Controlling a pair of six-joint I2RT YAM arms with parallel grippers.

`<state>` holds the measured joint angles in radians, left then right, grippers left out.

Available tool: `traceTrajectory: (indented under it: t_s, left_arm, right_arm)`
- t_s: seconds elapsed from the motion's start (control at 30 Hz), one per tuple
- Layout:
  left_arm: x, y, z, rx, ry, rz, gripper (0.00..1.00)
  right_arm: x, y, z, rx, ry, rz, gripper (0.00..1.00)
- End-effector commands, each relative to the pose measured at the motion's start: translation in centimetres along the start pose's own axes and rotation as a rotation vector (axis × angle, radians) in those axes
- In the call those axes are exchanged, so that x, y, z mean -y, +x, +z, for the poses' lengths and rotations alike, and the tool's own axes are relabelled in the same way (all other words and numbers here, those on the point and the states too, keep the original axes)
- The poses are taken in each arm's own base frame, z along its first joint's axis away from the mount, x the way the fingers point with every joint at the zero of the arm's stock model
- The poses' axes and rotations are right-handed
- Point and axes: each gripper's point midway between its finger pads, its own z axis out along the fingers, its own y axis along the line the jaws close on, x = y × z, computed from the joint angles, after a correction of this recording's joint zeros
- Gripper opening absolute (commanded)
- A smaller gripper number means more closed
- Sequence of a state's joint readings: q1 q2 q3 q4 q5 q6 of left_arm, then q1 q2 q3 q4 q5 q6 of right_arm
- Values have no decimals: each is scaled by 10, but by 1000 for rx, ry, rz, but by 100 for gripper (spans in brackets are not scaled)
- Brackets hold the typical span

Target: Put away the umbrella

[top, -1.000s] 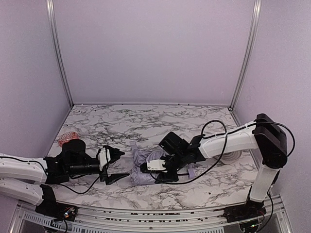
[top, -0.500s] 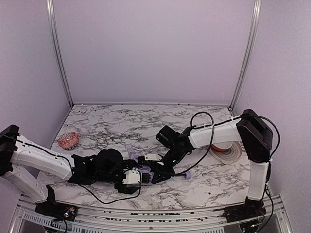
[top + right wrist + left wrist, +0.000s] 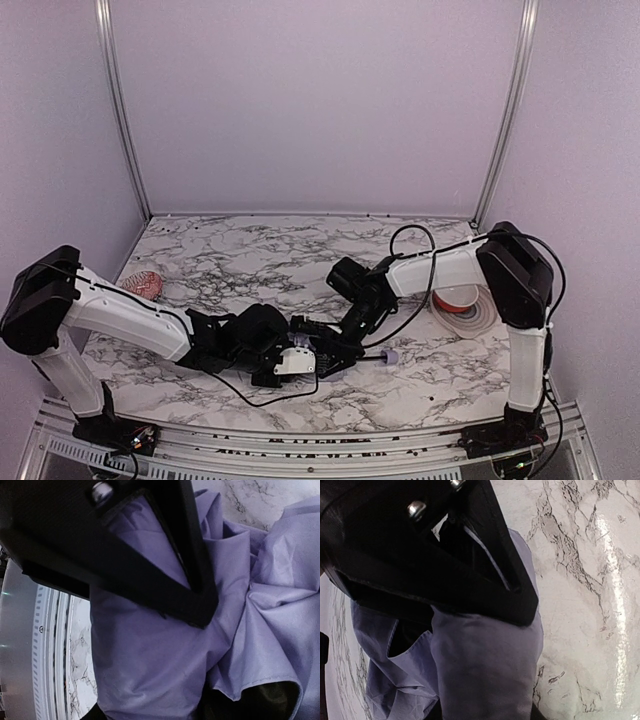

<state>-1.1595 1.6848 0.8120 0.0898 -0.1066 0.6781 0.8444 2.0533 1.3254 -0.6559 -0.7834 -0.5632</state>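
Left tool (image 3: 505, 667) is clenched on a thick fold of the umbrella (image 3: 465, 680). Its wrist view shows pale lavender cloth filling the gap under the upper finger and bulging out past the tip. The umbrella lies on the marble worktop (image 3: 250, 255) near the front edge, about midway across, with the canopy bunched up and mostly hidden beneath both tools in the top view.

Right tool (image 3: 175, 670) is opening around gathered fabric, and a sliver of the black inner side shows at the lower right of its view.

The thin black shaft (image 3: 370, 353) runs out to the right of the bundle and ends in the small lavender handle (image 3: 390, 355). The long axis is therefore roughly parallel to the near edge, handle toward the robot's right and canopy end toward its left.

It should handle as a light thing. The cloth is soft, limp and likely to slide over the stiff shaft, and the ribs are probably easy to bend. A pinch on cloth alone steers it poorly. The shaft or handle looks the firmer hold, with the other tool gathering the folds.
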Motion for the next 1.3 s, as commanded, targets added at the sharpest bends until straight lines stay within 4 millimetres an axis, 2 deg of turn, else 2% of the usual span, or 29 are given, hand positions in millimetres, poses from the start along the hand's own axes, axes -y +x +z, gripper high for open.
traceTrajectory:
  t_s: [0.0,0.07,0.17,0.23,0.37,0.47,0.53,0.63,0.7,0.77,0.83,0.9,1.13,1.27]
  left_arm:
    - [60,42,7,-131,266,-75,26]
    - [68,42,5,-129,317,-109,23]
    - [80,45,6,-142,383,-150,23]
    - [87,48,7,-163,418,-176,24]
    - [92,49,12,-198,480,-255,25]
    - [91,48,15,-221,551,-358,25]
    - [90,48,15,-244,602,-429,25]
    - [96,47,14,-263,679,-496,24]
    - [97,45,15,-271,707,-514,24]
    - [98,46,17,-286,731,-537,23]
    - [97,46,18,-298,756,-565,23]
    - [97,46,19,-303,775,-582,23]
    - [94,54,24,-331,800,-607,23]
    - [95,56,26,-340,819,-610,23]
  right_arm:
    - [21,45,-9,-86,69,210,50]
    - [25,32,-26,-15,110,195,58]
    - [18,9,-53,94,142,127,62]
    - [16,1,-69,143,174,103,65]
    - [21,-2,-96,189,319,67,66]
    - [16,-7,-116,248,426,0,66]
    - [16,-3,-130,277,544,-31,65]
    - [5,-5,-156,347,694,-122,63]
    - [-6,-6,-165,372,771,-209,61]
    - [-28,-9,-158,359,820,-355,60]
    - [-54,-11,-132,311,811,-532,62]
    - [-66,-6,-109,258,812,-652,68]
    - [-56,5,-63,105,824,-781,73]
    - [-33,15,-50,1,877,-780,77]
